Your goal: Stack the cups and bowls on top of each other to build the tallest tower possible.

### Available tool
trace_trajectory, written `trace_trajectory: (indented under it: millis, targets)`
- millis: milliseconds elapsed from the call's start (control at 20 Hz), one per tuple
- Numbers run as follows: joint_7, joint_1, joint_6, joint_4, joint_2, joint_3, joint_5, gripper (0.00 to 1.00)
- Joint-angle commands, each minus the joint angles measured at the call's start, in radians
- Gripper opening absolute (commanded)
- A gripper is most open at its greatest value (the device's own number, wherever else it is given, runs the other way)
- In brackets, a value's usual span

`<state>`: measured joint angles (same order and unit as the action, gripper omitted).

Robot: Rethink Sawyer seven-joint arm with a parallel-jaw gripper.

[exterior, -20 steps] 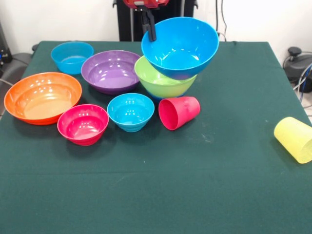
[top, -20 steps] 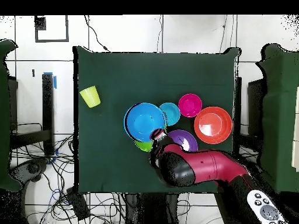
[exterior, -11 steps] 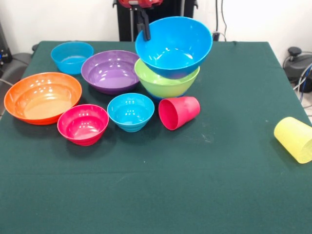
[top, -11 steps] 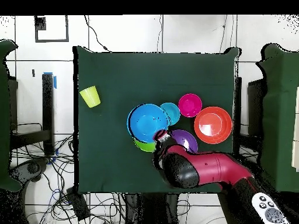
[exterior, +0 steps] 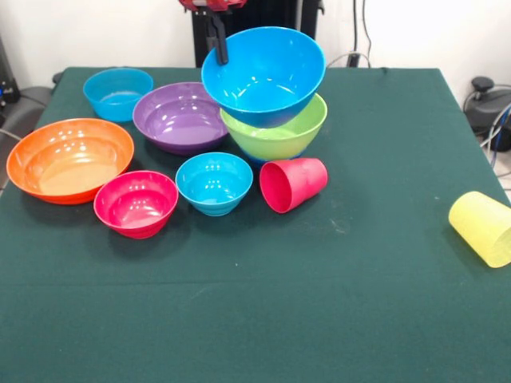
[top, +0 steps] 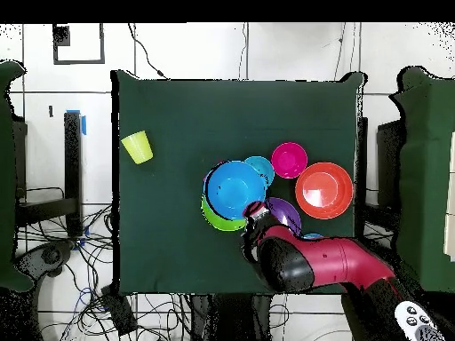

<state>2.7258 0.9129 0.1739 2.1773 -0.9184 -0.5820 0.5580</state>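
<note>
Front view shows my gripper (exterior: 216,44) pinching the rim of the big blue bowl (exterior: 263,76), held tilted above the lime green bowl (exterior: 279,132).

Front view: low, close, across table (exterior: 383,319); overhead: high, straight down; both share table

Legible text: none. Bowls (exterior: 182,116), cups (exterior: 293,183), tabletop (exterior: 383,159): plain surfaces, no labels, brands or numbers. Button panel on my arm (buttons visible, markings too small to read).
</note>
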Motion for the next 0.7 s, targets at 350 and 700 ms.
trace_trajectory:
  millis: [350,700]
  targets:
    - [-0.072,-0.036,-0.027,0.042,0.059,0.001,0.124,0.0]
    - [-0.07,-0.032,-0.013,0.044,0.05,-0.011,0.123,0.0]
